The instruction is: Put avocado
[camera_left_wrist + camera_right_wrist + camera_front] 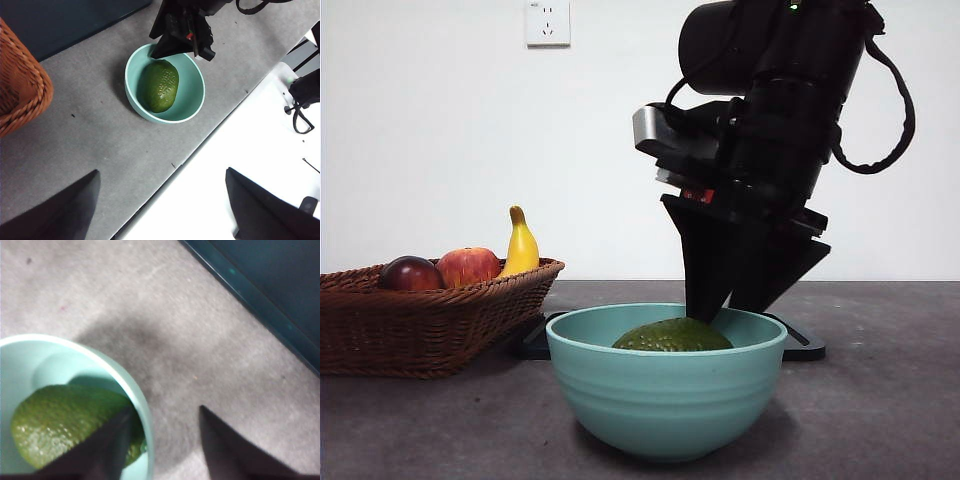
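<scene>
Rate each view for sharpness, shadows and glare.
Front view: sharp and evenly lit; the right hand is a near-black silhouette above the bowl. Left wrist view: crisp, the avocado shows its bumps; the white surface is washed out. Right wrist view: soft and blurry, with a dark shadow on the table beside the bowl.

Low in the centre of the front frame, the dark green, bumpy-skinned oval avocado [672, 336] lies in a pale teal, ribbed round bowl [665, 400]. At lower left, a brown woven wicker basket [425, 325] holds a dark red-purple round fruit [411, 273], a red apple [468, 266] and a yellow banana [521, 246] — brown at its tip. The table [880, 420] is mottled grey; the right pincer [730, 300] is plain black.
</scene>
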Controlling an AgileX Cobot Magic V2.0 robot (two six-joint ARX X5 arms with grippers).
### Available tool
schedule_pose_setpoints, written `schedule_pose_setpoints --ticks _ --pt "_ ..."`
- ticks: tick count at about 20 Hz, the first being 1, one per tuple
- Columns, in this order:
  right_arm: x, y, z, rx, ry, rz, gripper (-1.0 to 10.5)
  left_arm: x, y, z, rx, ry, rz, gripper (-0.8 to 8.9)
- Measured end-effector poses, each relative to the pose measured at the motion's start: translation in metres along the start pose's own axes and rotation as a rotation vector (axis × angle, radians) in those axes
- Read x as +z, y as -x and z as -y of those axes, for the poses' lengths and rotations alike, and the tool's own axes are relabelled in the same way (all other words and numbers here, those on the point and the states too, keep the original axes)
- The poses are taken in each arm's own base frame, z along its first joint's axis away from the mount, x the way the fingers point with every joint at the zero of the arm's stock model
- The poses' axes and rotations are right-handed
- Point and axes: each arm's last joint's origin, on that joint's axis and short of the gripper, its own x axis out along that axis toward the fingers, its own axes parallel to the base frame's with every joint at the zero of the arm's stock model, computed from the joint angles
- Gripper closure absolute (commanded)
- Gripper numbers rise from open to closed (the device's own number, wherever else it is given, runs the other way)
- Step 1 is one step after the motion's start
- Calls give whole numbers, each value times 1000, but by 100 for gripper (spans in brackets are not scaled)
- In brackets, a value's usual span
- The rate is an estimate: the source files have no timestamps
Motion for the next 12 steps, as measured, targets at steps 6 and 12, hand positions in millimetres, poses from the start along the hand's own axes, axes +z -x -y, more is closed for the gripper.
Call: schedule_pose_setpoints --ticks 6,12 --pt "0 -2 -8 8 29 -4 930 0 0 0 0 0 0 414" --pt "-1 -3 -14 15 48 -9 930 0 0 0 0 0 0 414"
